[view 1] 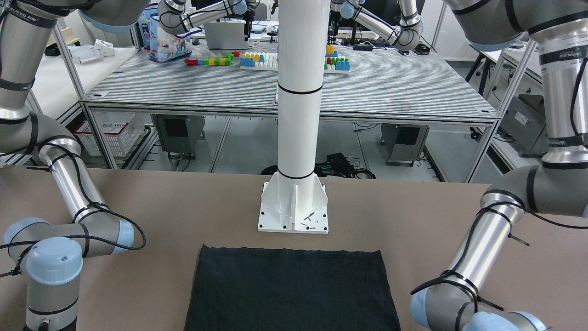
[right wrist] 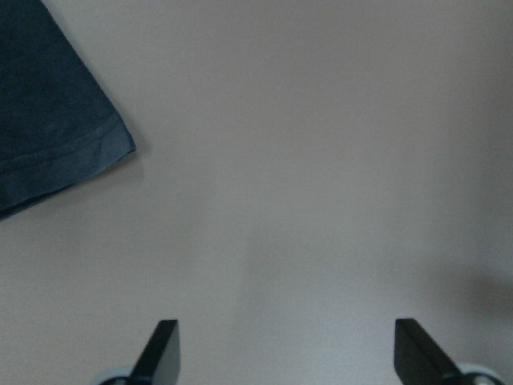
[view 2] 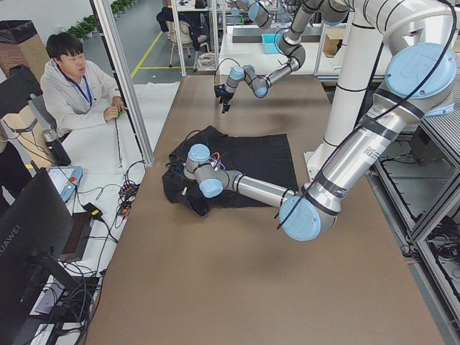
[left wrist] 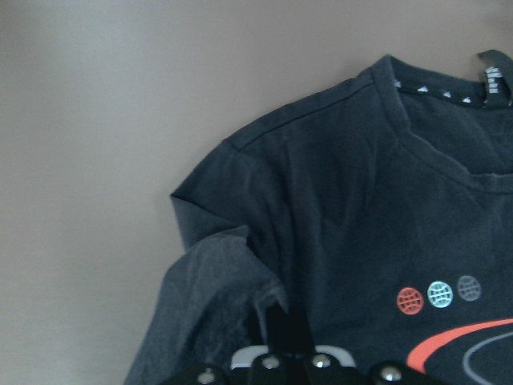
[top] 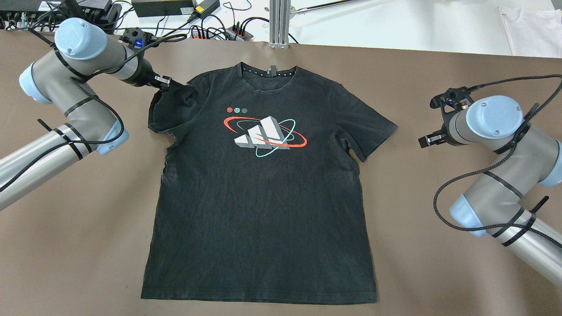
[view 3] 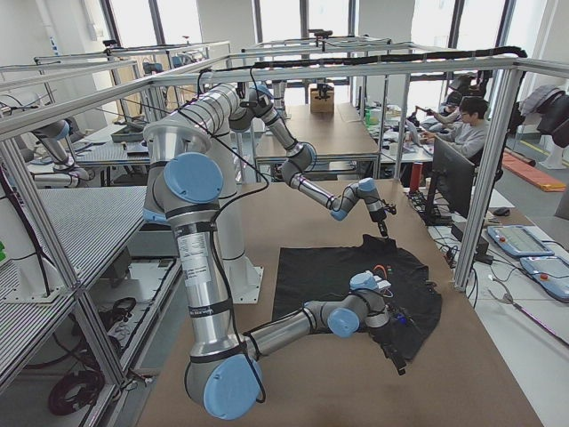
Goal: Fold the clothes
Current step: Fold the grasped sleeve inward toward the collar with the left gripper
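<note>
The clothes are a black T-shirt [top: 259,188] with a red, white and teal print, lying flat and face up on the brown table [top: 439,263]. Its hem end shows in the front-facing view [view 1: 291,289]. My left gripper [top: 166,83] is at the shirt's left shoulder, shut on the sleeve [left wrist: 208,305], which is lifted and folded inward over the chest. My right gripper [top: 425,140] hangs open over bare table just beyond the right sleeve [right wrist: 48,120], its two fingertips [right wrist: 164,345] spread wide with nothing between them.
A white pillar [view 1: 298,92] on a bolted base [view 1: 294,211] stands at the robot's side of the table. Cables and power bricks [top: 175,8] and an aluminium post [top: 279,22] line the far edge. A person [view 2: 75,86] sits beside it.
</note>
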You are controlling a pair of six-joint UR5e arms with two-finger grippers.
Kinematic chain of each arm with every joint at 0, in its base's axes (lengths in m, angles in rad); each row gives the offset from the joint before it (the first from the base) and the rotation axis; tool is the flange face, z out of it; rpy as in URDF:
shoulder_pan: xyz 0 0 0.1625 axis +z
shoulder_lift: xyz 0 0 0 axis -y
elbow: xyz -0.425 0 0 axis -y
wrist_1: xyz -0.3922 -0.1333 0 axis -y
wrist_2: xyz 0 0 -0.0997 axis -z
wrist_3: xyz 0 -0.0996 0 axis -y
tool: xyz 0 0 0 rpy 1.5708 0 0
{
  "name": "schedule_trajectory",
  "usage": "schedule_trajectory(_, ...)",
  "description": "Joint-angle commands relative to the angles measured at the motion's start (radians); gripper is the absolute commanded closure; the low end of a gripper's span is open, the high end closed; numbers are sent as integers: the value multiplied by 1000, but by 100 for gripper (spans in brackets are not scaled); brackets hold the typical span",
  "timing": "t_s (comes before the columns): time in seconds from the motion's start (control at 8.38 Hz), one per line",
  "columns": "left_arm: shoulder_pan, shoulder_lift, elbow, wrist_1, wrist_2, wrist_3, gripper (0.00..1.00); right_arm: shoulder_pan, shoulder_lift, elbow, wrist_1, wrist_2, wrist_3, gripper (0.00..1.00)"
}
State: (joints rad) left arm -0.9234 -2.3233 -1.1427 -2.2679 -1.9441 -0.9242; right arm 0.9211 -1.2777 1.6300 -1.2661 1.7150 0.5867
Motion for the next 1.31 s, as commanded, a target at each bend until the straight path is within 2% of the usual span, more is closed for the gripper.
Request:
schedule_trajectory(0.0,76,-76,4,62,77,-102,100,-5,3,-1,1,0,4,6)
schedule_trajectory(0.24,118,-122,47,64,146,-130,100,-7,3,-1,-1,0,4,6)
schedule_trajectory(0.6,152,-153,77,62,160,-185,100,-10,0,-1,1,0,4,6)
schedule_trajectory(0.72,179,-153,78,61,222,-186,100,-15,0,-1,1,0,4,6)
schedule_trajectory(0.84,185,-159,86,59,246,-191,100,-16,0,1,1,0,4,6)
schedule_trajectory(0.95,167,-174,74,59,229,-194,100,-16,0,-1,1,0,7,6)
schedule_trajectory(1.19,106,-183,75,51,99,-167,100,-16,0,1,1,0,9,6)
